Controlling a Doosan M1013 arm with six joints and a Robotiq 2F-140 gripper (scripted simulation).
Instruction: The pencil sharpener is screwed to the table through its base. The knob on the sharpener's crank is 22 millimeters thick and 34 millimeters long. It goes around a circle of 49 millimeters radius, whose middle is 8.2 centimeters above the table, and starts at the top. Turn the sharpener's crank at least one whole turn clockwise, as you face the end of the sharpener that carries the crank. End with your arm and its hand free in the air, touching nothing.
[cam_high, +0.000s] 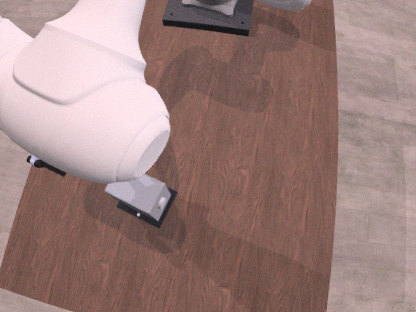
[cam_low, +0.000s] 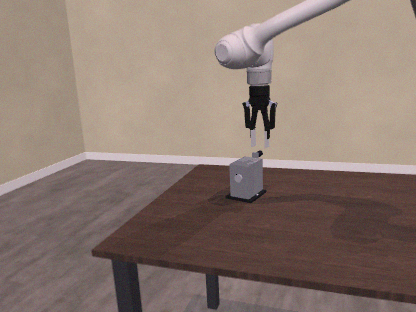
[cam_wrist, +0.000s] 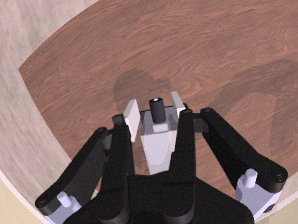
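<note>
The grey pencil sharpener (cam_high: 145, 196) (cam_low: 245, 179) (cam_wrist: 158, 148) stands on its black base (cam_high: 150, 218) near the table's left edge. The dark knob (cam_low: 258, 152) (cam_wrist: 156, 106) of its crank sticks up at the top of its circle, at the sharpener's far end. My gripper (cam_low: 259, 143) (cam_wrist: 155, 104) hangs straight above the knob, pointing down. Its fingers are partly apart with nothing between them. The fingertips are a little above the knob and do not touch it. In the top view the white arm hides the gripper and the crank.
The wooden table (cam_high: 250, 175) (cam_low: 300, 240) carries the arm's dark mounting plate (cam_high: 207, 21) at its far end. The table's edge and the floor show only at the left side and in the corners of the wrist view.
</note>
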